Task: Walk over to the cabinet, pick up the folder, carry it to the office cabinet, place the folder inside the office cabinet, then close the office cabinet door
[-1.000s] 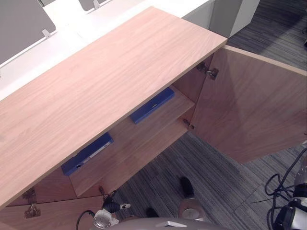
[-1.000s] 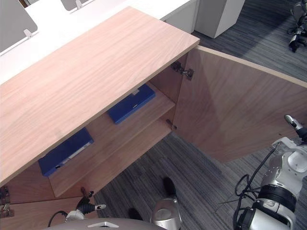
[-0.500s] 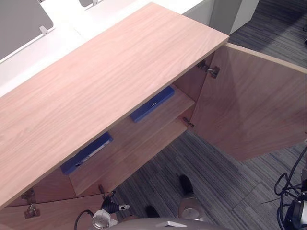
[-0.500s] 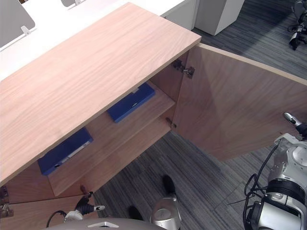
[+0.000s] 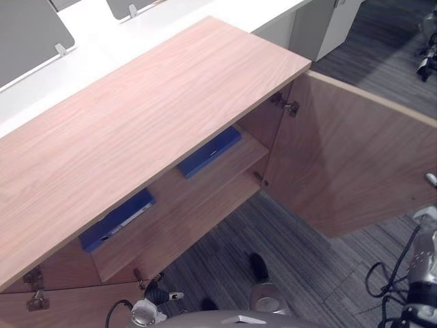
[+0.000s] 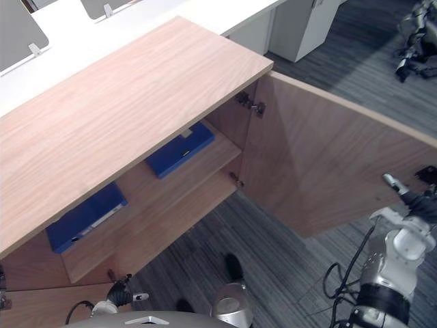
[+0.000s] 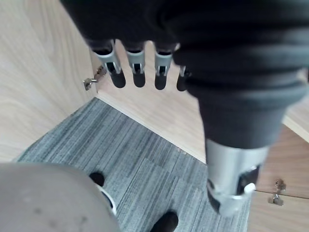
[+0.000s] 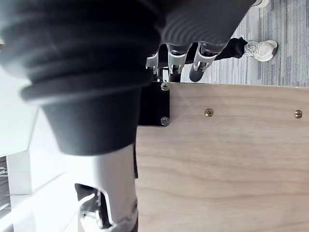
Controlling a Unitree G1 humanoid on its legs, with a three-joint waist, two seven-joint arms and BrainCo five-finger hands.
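Observation:
The wooden office cabinet [image 5: 150,116] stands open, its right door [image 6: 328,150] swung out wide. Two blue folders lie flat on its upper shelf, one on the right [image 5: 208,152] and one on the left [image 5: 116,220]. My right hand [image 6: 404,198] is at the door's free outer edge, its fingers [image 8: 182,55] relaxed beside a black plate [image 8: 154,104] on the door and curled round nothing. My left hand [image 7: 145,29] hangs low in front of the cabinet's lower left, fingers relaxed over the carpet, holding nothing.
The cabinet's left door [image 5: 68,307] also stands open at the lower left. White desks with grey partitions [image 5: 27,34] stand behind the cabinet, and a white unit [image 6: 300,27] at the back right. A person's shoe [image 8: 260,48] shows on the grey carpet past the door.
The whole view has shifted a little as the camera moved. My right hand has stayed by the door's outer edge. The folders lie where they were.

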